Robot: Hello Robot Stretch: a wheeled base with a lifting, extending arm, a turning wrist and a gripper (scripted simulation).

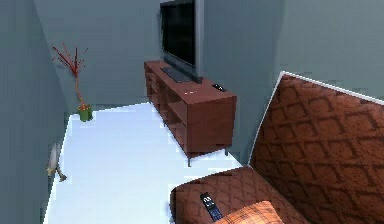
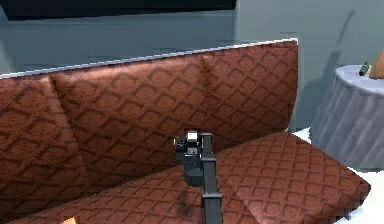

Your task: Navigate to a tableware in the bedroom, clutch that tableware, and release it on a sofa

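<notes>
**As arm (image 2: 211, 190) extends toward sofa (image 2: 120, 110)**

Red-brown patterned sofa runs along wall; grey round table (image 2: 350, 120) just beside its end. End effector (image 2: 186, 155) shows against seat cushion. Grasp state, tableware's whereabouts: cannot tell.

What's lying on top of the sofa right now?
A dark remote-like slab lies on the sofa near its end. In the arm side view the visible seat looks bare save for a corner of an orange cushion at the bottom left, but the arm and tool cover a strip of it.
</notes>
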